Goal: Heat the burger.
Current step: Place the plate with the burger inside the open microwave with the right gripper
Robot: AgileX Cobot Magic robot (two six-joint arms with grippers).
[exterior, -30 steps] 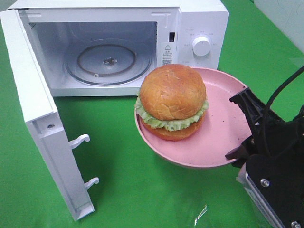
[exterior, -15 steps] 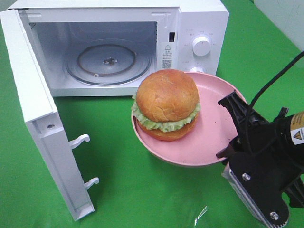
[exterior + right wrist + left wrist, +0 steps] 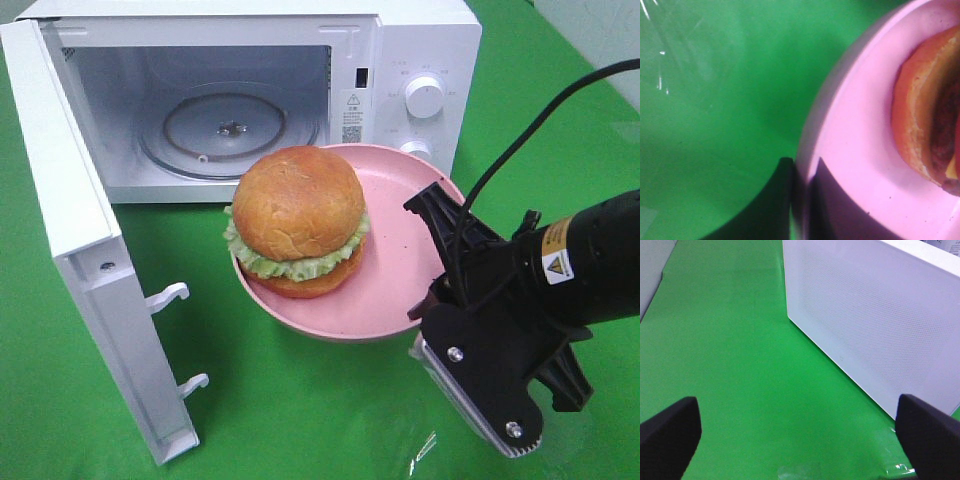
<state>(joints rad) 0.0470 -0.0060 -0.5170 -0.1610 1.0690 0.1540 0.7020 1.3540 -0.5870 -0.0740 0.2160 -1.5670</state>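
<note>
The burger (image 3: 298,215), with a golden-brown bun and a green lettuce edge, sits on a round pink plate (image 3: 395,270). The plate is held above the green cloth in front of the open microwave (image 3: 420,50). My right gripper (image 3: 432,262) is shut on the plate's right rim. The right wrist view shows its fingers (image 3: 827,205) clamping the rim (image 3: 855,150), with the burger (image 3: 925,125) beside them. My left gripper (image 3: 800,440) is open and empty above the green cloth; it does not show in the exterior view.
The microwave door (image 3: 60,230) stands swung out on the left, with two latch hooks (image 3: 170,296) on its edge. The glass turntable (image 3: 228,130) lies inside the cavity. A white microwave panel (image 3: 875,325) is close to my left gripper. Green cloth (image 3: 300,410) covers the table.
My right gripper has carried the plate with the burger to the left, toward the microwave opening. The microwave and its door have not moved.
</note>
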